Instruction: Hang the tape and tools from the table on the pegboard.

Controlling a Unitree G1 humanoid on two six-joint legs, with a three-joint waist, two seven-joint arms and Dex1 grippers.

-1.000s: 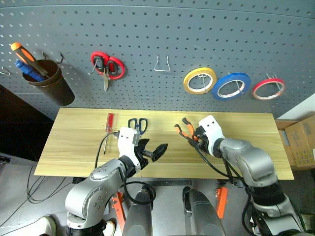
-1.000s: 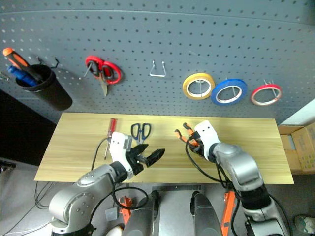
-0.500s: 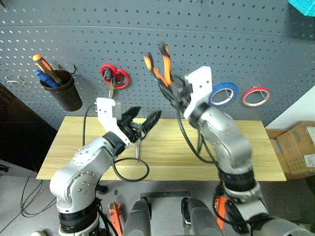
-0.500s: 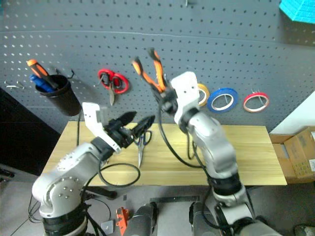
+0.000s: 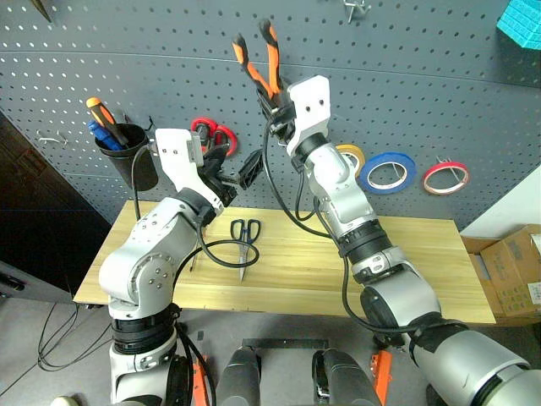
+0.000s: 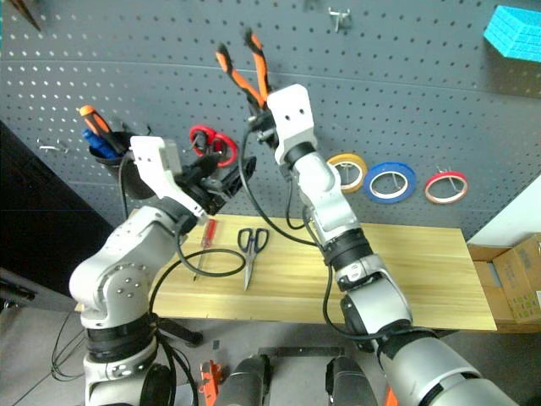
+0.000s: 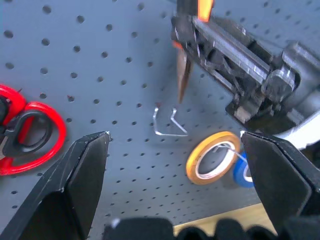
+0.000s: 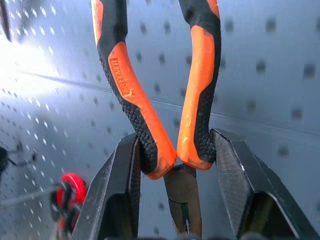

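Observation:
My right gripper (image 5: 275, 100) is raised in front of the dark grey pegboard (image 5: 439, 93), shut on the orange-and-black pliers (image 5: 258, 59). Their handles point up, and their nose (image 7: 182, 75) hangs just above an empty metal hook (image 7: 167, 122). In the right wrist view both fingers clamp the pliers (image 8: 150, 100) near the joint. My left gripper (image 5: 234, 166) is open and empty, lifted near the board, left of the right arm. The dark-handled scissors (image 5: 245, 233) and the red screwdriver (image 6: 208, 230) lie on the table (image 5: 406, 271). The blue tape (image 5: 386, 172) hangs on the board.
On the board also hang red-handled scissors (image 5: 215, 135), a yellow tape ring (image 5: 351, 156) and a red tape ring (image 5: 445, 176). A dark cup (image 5: 127, 156) holding an orange-handled screwdriver hangs at the left. A cardboard box (image 5: 516, 271) stands right of the table.
My right gripper lifted the pliers off the table up to the pegboard, turning their handles upward. My left gripper rose, still open. The camera tilted up.

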